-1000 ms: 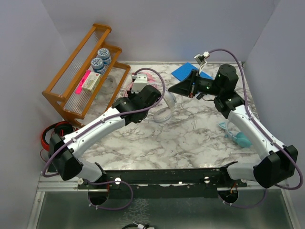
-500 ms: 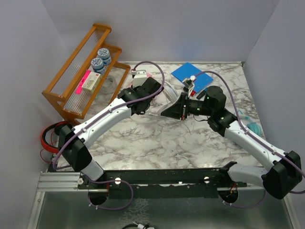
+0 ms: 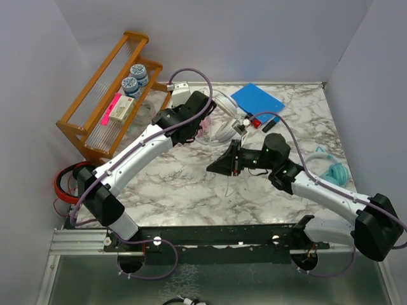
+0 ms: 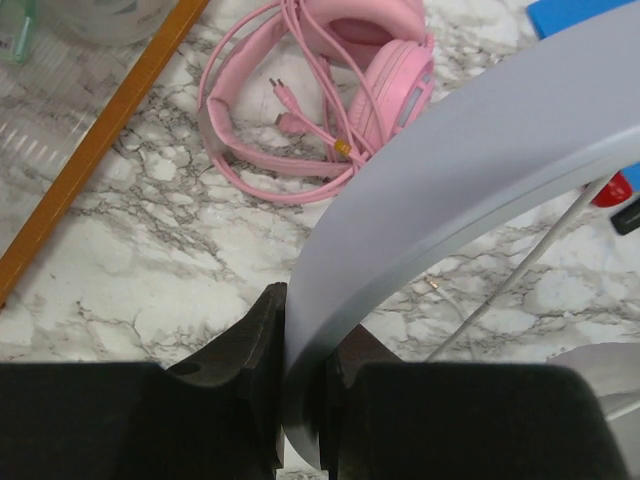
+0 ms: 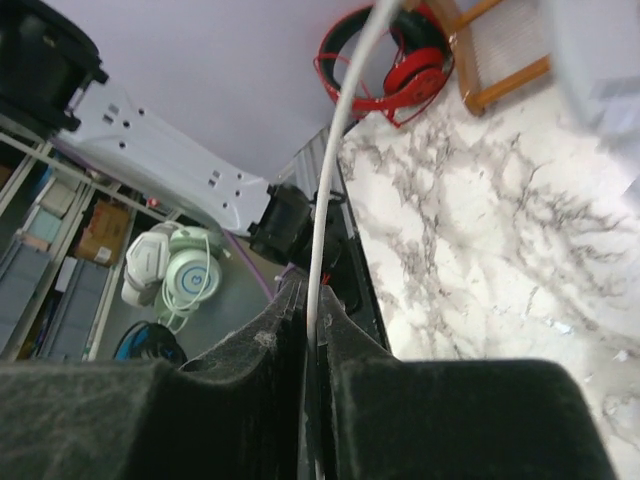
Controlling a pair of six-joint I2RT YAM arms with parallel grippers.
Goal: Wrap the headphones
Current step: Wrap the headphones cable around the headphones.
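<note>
Squarely clamped, white headphones [image 4: 450, 170], inside left pincer [image 4: 305, 335]

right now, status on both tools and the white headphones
Left tool shut on headband of plain white over-ear headphones. Right tool shut on their thin white cable. Pink corded headphones lie on marble table just beyond.

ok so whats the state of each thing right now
left pincer: shut on white headphones band
right pincer: shut on white cable
white headphones: held by band, cable unwound
pink headphones: lying on table, cable loose
teal headphones: lying by table's right edge
red headphones: on table's left edge
</note>
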